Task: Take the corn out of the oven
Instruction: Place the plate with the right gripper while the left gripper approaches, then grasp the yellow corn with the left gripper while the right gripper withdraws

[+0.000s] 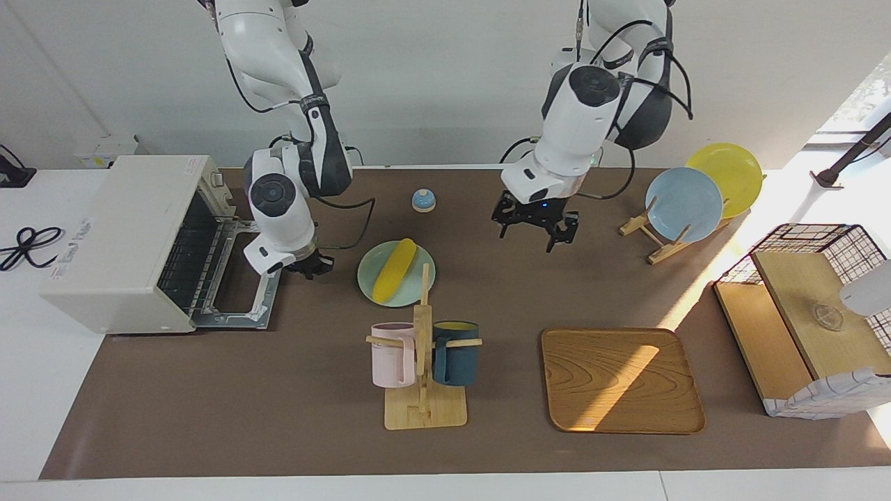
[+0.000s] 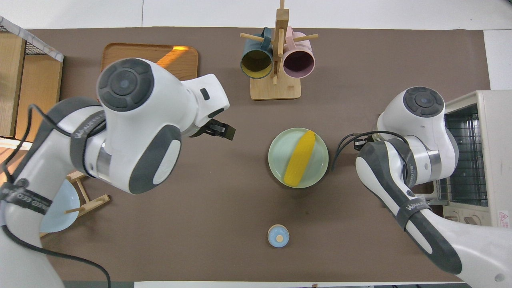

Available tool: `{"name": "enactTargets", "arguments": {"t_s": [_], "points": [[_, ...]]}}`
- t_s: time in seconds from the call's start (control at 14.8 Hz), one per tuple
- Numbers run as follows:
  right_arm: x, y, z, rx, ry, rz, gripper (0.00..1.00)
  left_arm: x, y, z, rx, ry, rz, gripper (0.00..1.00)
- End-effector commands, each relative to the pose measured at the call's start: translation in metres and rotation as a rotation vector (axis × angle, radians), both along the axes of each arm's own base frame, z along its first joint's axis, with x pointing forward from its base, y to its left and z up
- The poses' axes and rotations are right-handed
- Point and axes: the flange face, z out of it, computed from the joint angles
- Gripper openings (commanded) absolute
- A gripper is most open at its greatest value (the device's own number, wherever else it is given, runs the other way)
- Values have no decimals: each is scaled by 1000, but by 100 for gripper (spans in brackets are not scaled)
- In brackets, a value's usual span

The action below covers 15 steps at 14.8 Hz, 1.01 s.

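Note:
The yellow corn (image 1: 395, 270) (image 2: 301, 159) lies slantwise on a pale green plate (image 1: 369, 268) (image 2: 280, 154) in the middle of the table. The off-white oven (image 1: 118, 236) (image 2: 490, 120) stands at the right arm's end, its door (image 1: 240, 296) dropped flat open and its wire rack bare. My right gripper (image 1: 311, 266) is low between the open door and the plate, shut, with nothing seen in it; its own arm hides much of it in the overhead view. My left gripper (image 1: 534, 233) (image 2: 224, 132) hangs open over bare table toward the left arm's end and is moving.
A wooden mug rack (image 1: 422, 390) with a pink and a dark blue mug stands farther from the robots than the plate. Beside it lies a wooden tray (image 1: 619, 379). A small blue bell (image 1: 423, 200), a plate rack (image 1: 686, 202) and a wire basket (image 1: 814, 313) are also there.

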Motion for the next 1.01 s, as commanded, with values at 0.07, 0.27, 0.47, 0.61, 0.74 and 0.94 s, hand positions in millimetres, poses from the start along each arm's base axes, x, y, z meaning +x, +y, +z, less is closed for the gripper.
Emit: {"name": "enactTargets", "arguments": {"t_s": [0.07,0.27,0.47,0.61,0.74,0.94], "points": [[-21,-12,-7,-12,-36,42,0,-16,-52,-30,-23,-7,-59,100],[-28,-22,-12,-57,-42,90,0,-22,-95,-60,-50,5,-92,100],[-27,-35,-9,-125,-23,192,0,-46,-146,-89,-59,21,-133,100],[-20,-39,1,-149,4,228,0,-60,-170,-115,-81,33,-129,100],[-10,-41,18,-160,28,245,0,-59,-187,-116,-100,19,-113,100],[1,-56,68,-174,76,257,0,-62,-191,-128,-119,-8,-69,100]]}}
